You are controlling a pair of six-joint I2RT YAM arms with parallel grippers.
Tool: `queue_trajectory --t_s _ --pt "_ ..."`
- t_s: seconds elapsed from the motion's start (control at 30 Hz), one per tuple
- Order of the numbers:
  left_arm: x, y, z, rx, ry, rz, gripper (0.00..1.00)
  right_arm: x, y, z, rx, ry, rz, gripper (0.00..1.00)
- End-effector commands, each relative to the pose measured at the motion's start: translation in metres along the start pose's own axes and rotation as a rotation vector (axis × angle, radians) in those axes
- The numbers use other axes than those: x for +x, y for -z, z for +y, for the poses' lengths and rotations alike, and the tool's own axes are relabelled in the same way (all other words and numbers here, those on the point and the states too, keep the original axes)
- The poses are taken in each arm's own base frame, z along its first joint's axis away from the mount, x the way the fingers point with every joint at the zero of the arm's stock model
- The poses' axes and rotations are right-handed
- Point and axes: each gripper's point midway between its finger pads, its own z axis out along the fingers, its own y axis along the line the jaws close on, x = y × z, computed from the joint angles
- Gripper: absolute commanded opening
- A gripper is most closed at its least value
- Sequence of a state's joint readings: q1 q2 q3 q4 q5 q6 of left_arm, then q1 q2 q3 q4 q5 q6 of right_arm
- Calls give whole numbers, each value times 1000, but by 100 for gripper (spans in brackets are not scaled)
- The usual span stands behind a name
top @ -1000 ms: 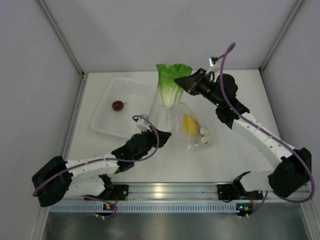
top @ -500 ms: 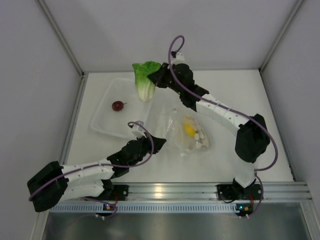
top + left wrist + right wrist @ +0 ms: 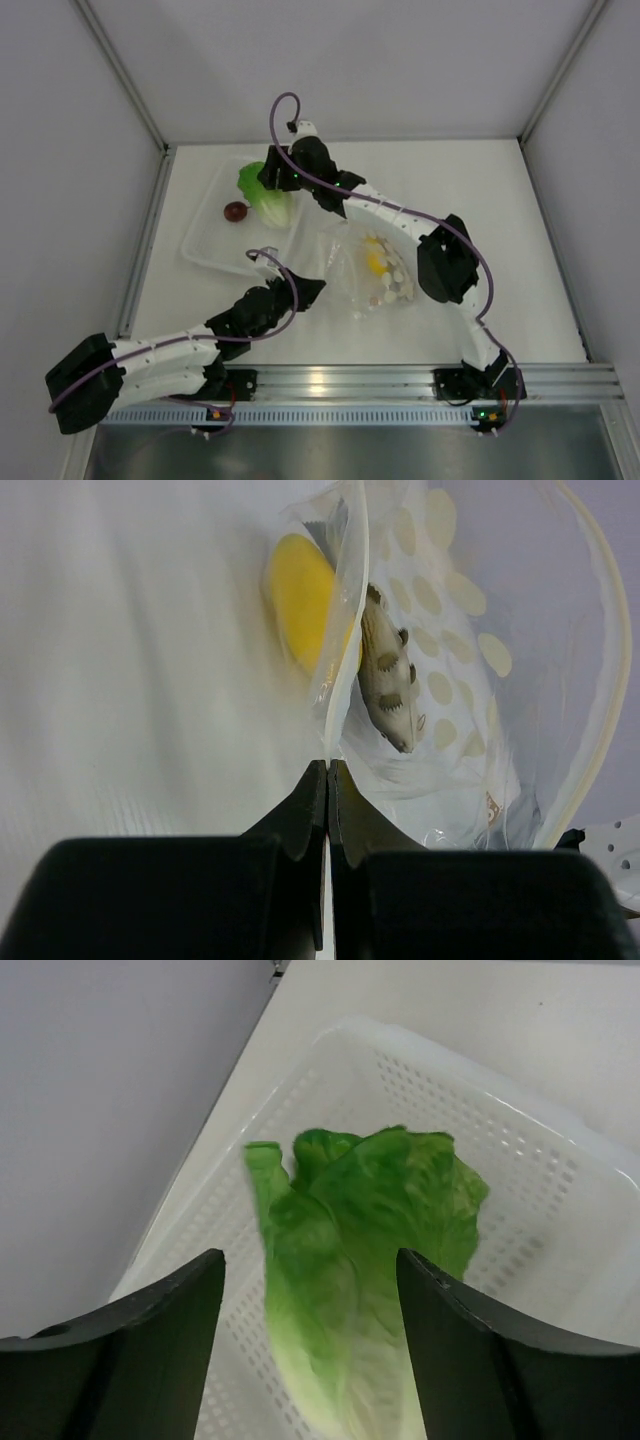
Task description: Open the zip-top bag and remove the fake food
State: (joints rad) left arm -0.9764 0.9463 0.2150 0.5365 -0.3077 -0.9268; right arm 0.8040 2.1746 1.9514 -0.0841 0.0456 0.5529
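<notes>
The zip-top bag (image 3: 378,272) lies crumpled mid-table, clear with white dots (image 3: 470,660). Inside it show a yellow piece (image 3: 300,600) and a whitish-brown piece (image 3: 388,680) of fake food. My left gripper (image 3: 320,287) is shut on the bag's left edge, and the film runs up from between the closed tips (image 3: 328,765). My right gripper (image 3: 268,184) hangs over the clear tray (image 3: 205,250), open. The green lettuce leaf (image 3: 360,1260) sits between and below its spread fingers without touching them. In the tray, next to the leaf (image 3: 264,202), lies a dark red round fruit (image 3: 236,211).
The perforated tray (image 3: 520,1160) stands at the left rear, close to the left wall and the table's left edge. My right arm reaches across the table behind the bag. The enclosure's walls close in the back and both sides.
My right arm swung left with the lettuce from above the bag to over the tray, then its jaws opened and let the leaf go. The left gripper kept its hold on the bag.
</notes>
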Motion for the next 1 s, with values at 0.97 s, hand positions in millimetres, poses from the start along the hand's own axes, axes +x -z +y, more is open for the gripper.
queue_trajectory --t_s 0.97 --pt "-59 -14 -73 50 -33 -89 0 -41 242 -61 345 318 48 70"
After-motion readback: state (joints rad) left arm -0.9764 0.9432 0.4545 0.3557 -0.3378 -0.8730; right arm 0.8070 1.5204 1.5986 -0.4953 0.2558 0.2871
